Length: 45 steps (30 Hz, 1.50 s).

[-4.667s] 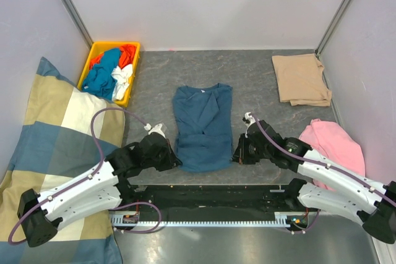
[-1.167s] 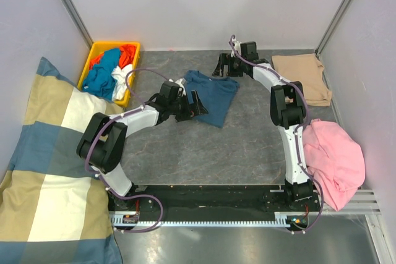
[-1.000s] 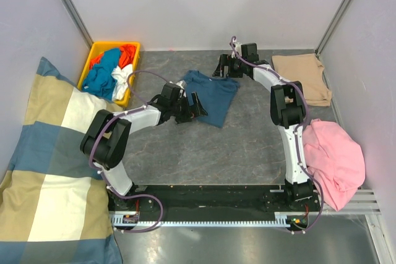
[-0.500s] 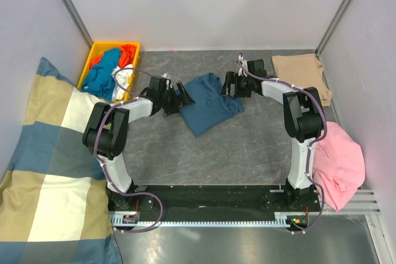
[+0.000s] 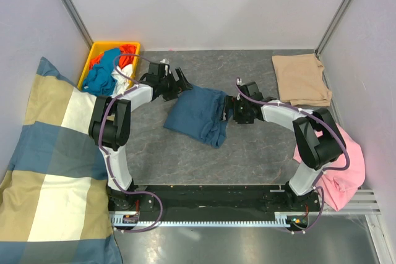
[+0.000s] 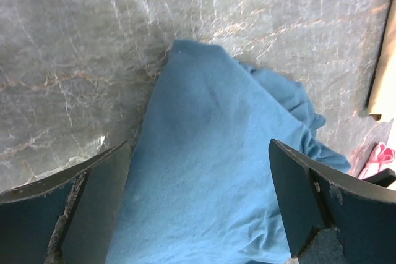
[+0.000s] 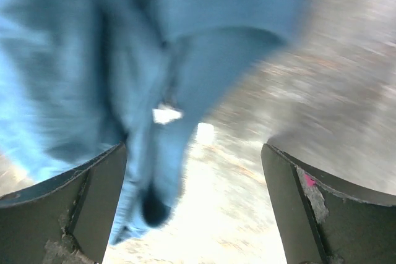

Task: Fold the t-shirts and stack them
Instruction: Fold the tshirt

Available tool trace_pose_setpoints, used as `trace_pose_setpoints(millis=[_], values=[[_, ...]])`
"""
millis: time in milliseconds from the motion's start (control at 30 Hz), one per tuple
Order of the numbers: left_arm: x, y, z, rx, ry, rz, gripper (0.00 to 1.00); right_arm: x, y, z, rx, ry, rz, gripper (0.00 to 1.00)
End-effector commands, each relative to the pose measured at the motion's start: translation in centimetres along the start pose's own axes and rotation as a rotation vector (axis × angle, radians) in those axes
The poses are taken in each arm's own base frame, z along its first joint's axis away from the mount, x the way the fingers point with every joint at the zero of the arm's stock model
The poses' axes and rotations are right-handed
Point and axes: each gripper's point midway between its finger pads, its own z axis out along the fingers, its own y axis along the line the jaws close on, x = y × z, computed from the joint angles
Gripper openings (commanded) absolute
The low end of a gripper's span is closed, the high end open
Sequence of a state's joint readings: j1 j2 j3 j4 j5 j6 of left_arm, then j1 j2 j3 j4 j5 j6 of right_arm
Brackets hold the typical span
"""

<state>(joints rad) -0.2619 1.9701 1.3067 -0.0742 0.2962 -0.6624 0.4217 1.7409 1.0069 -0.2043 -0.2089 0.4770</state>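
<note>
The dark teal-blue t-shirt point(image 5: 197, 115) lies folded into a rumpled rectangle in the middle of the grey table point(image 5: 247, 146). My left gripper point(image 5: 177, 85) hovers at its far left corner, jaws wide open. In the left wrist view the blue cloth point(image 6: 210, 171) spreads under the open left gripper point(image 6: 198, 214). My right gripper point(image 5: 228, 110) stands open at the shirt's right edge. The right wrist view is blurred, with blue folds point(image 7: 111, 60) ahead of the open right gripper point(image 7: 195, 214). A folded tan-beige t-shirt point(image 5: 301, 78) lies at the far right.
A yellow bin point(image 5: 96, 48) holding several crumpled clothes stands at the far left. The checked cushion point(image 5: 49, 165) fills the left side. A pink garment point(image 5: 340, 153) lies heaped at the right, under the right arm. Walls close in the sides and back.
The long flat teal shirt has been folded in half. Over the last second it slid nearer and turned; the left gripper moved far-left, the right gripper came nearer, beside its right edge.
</note>
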Motion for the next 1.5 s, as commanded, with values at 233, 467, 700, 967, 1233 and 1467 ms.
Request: trace_pose_setpoints(millis=[233, 467, 700, 967, 1233, 1467], values=[[2.5, 0.8, -2.0, 0.009, 0.032, 0.023, 1.00, -4.9, 1.0, -6.3, 0.100, -0.173, 0.031, 0.98], [2.8, 0.7, -2.1, 0.021, 0.042, 0.008, 1.00, -4.1, 5.8, -6.4, 0.002, -0.165, 0.007, 0.94], [3.3, 0.8, -2.2, 0.026, 0.053, 0.005, 1.00, -3.4, 7.3, -4.5, -0.029, -0.158, 0.005, 0.88], [5.7, 1.5, -3.6, 0.012, 0.086, -0.068, 1.00, -4.3, 7.3, -2.1, -0.016, -0.165, -0.004, 0.87], [8.3, 2.7, -5.4, -0.023, 0.083, -0.090, 1.00, -4.5, 7.3, -0.6, -0.013, -0.148, -0.017, 0.86], [8.5, 2.6, -5.7, -0.011, 0.087, -0.093, 1.00, -4.1, 7.1, 0.1, -0.011, -0.134, -0.022, 0.47]])
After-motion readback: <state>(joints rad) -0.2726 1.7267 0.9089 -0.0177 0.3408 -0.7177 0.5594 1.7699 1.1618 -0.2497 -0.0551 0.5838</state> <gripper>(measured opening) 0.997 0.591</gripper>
